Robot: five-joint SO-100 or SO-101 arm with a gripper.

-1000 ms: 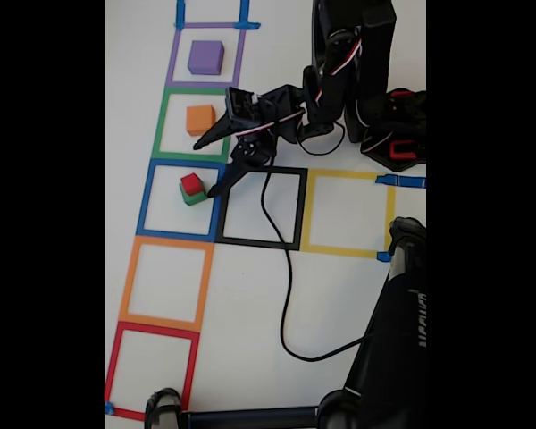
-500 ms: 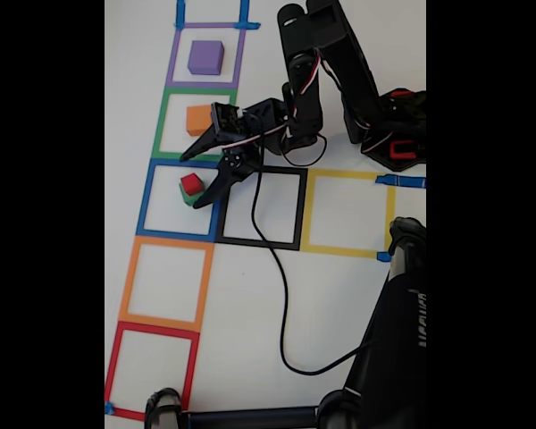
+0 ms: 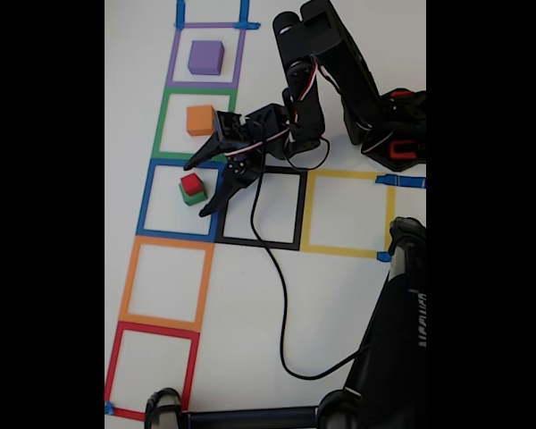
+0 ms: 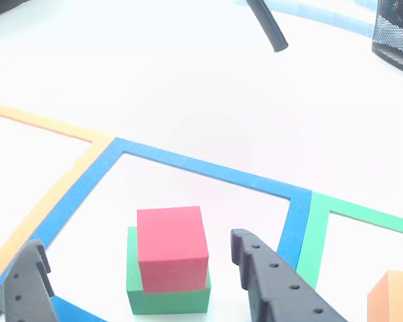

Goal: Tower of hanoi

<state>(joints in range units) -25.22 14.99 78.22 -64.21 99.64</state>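
The tower of hanoi stands in three places in the fixed view. The purple cube sits in the purple tape square and the orange cube in the green one. In the blue square, the red cube rests on the green cube. My gripper is open, its two fingers on either side of that stack without touching it. In the other view the red cube sits askew on the green cube, between my open gripper's fingers. The orange cube shows at the right edge.
Tape squares run down the left: orange and red below the blue one, with black and yellow to its right. A black cable trails over the table. A black stand occupies the lower right. A mesh object stands far off.
The arm has stretched out to the left, and the open gripper has come from beside the blue square to straddle the red-on-green stack. No cube has moved.
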